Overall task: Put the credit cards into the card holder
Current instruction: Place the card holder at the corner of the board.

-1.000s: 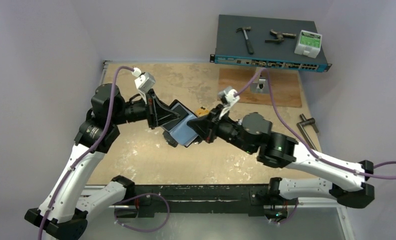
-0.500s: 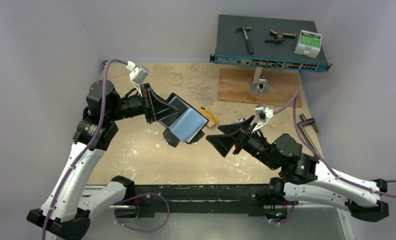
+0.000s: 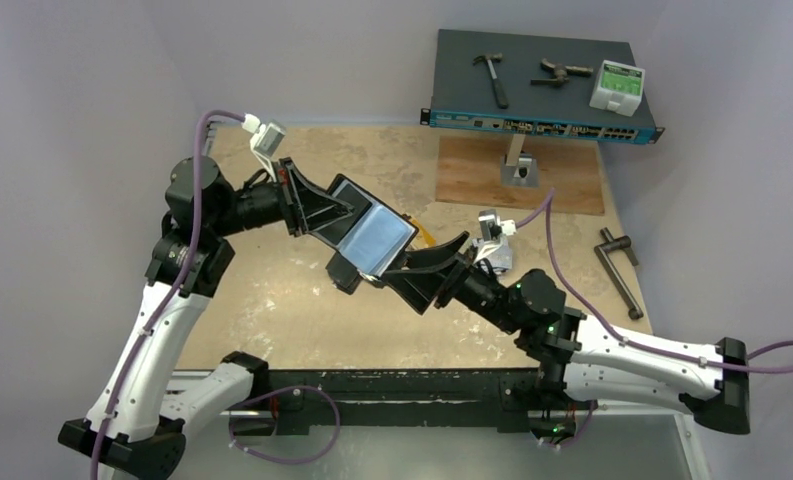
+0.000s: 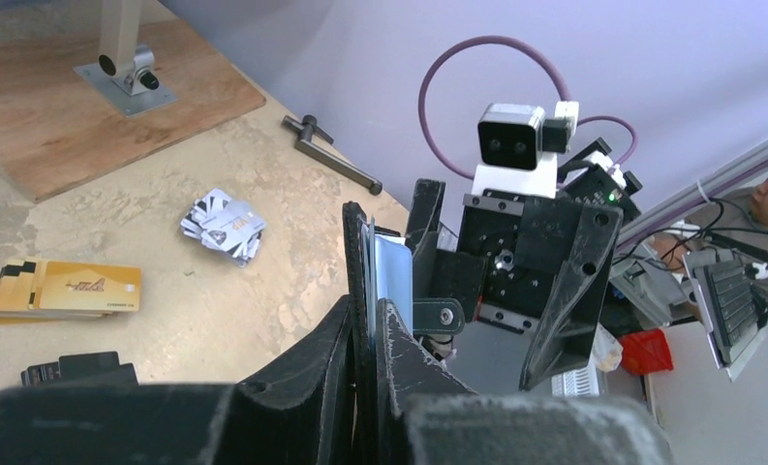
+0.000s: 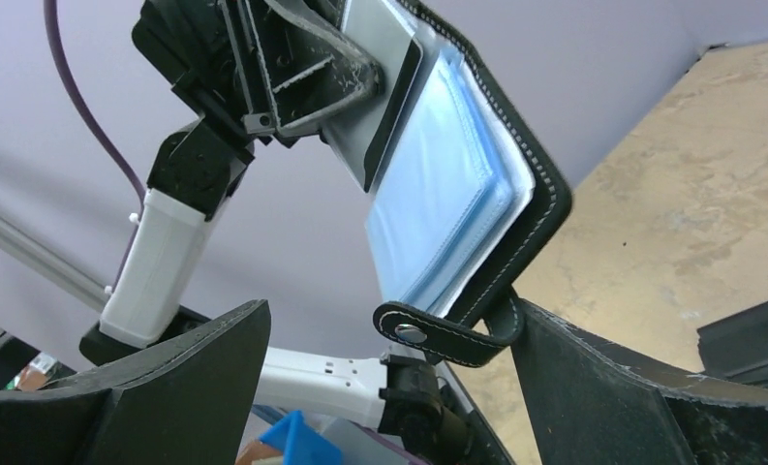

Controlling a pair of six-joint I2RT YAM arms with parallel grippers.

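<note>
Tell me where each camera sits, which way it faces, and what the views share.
Top external: above and behind the bases, looking down at the tan table; both arms show, left gripper shut on the black folding card holder, right gripper open by its lower corner.
Left wrist: looks along its own fingers, past the holder's edge, at the right gripper and orange-yellow rectangular cards.
Right wrist: looks up between its own fingers at the holder's sleeves.
All show the holder.

Well beyond the jaws of the right gripper [image 3: 402,275]: wooden board [image 3: 562,190] bearing a metal post [image 3: 517,160]. Farther beyond: network switch [image 3: 542,100] carrying a hammer [image 3: 492,78]. To their right: T-handle tool [image 3: 617,262].
</note>
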